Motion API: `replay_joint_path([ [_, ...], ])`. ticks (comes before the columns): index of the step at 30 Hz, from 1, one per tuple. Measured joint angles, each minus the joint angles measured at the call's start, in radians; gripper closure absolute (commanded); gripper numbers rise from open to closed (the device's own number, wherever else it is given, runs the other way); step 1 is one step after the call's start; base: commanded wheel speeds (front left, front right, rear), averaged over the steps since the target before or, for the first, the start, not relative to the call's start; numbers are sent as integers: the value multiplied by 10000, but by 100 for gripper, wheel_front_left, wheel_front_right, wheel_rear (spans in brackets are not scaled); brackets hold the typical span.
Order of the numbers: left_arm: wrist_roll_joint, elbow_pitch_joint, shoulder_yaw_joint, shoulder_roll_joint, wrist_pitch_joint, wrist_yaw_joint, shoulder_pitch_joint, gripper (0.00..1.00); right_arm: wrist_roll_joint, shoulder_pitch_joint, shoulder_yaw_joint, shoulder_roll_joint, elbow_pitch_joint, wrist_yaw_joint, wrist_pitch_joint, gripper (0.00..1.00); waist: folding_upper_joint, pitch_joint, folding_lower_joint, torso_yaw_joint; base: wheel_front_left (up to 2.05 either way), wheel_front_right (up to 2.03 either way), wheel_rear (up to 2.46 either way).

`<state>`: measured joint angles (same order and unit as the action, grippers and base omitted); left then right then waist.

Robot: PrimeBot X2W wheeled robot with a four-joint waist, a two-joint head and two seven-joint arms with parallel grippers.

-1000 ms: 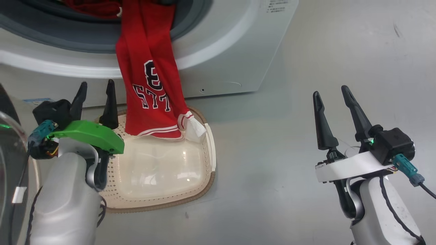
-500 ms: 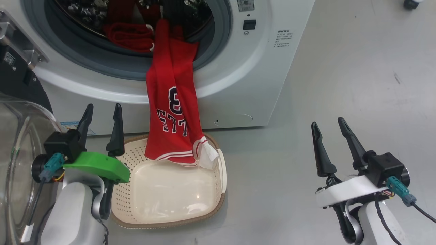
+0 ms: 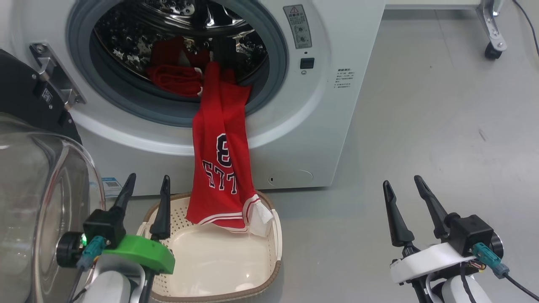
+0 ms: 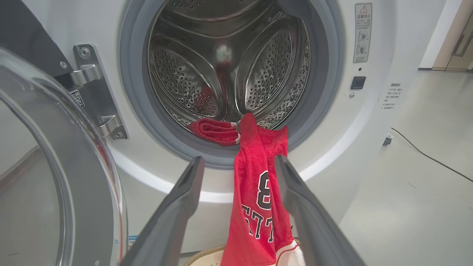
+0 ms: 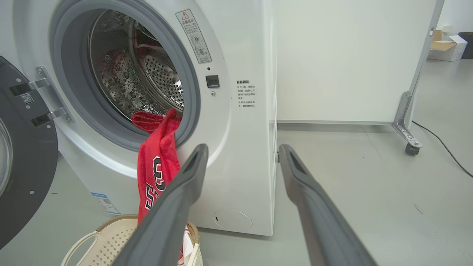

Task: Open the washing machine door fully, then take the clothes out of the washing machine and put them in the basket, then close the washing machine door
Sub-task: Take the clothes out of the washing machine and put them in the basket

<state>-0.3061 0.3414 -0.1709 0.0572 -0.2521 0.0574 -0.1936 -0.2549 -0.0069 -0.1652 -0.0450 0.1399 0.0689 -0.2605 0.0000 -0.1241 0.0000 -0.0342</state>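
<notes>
The white washing machine [image 3: 332, 126] stands with its door [image 3: 38, 193] swung open to the left, glass bowl facing me. A red jersey [image 3: 221, 168] with black-and-white lettering hangs out of the drum over the gasket, its hem resting in the cream basket [image 3: 269, 269] on the floor below. More red clothes [image 3: 174, 78] lie inside the drum [image 4: 229, 66]. My left gripper [image 3: 147, 185] is open over the basket's left edge, left of the jersey. My right gripper [image 3: 404, 189] is open above bare floor, right of the machine. The jersey [image 4: 258, 207] appears between the left fingers, farther off.
A white panel on a castor [image 3: 490, 50] stands behind the machine to the right, with a black cable [image 5: 443, 144] on the floor. Grey floor [image 3: 442, 139] stretches to the right of the machine. The door's metal hinge [image 3: 54, 80] juts at the left.
The head camera has tilted up, bringing the drum and the machine's front into view. Both grippers sit lower in the picture, still open. The jersey hangs as before.
</notes>
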Motion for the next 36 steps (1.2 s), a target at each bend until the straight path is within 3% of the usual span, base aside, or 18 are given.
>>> replay_joint_path([
  [19, 374, -988, -132, -2, 0, -882, 1871, 0, 0, 947, -132, 21, -284, -397, 2, 0, 0, 989, 0, -95, 0, 0, 0],
  [36, 430, -1536, -128, -2, 4, -1064, 2370, 0, 0, 1169, -203, 29, -376, -535, 2, 0, 0, 1132, 0, -113, 0, 0, 0],
])
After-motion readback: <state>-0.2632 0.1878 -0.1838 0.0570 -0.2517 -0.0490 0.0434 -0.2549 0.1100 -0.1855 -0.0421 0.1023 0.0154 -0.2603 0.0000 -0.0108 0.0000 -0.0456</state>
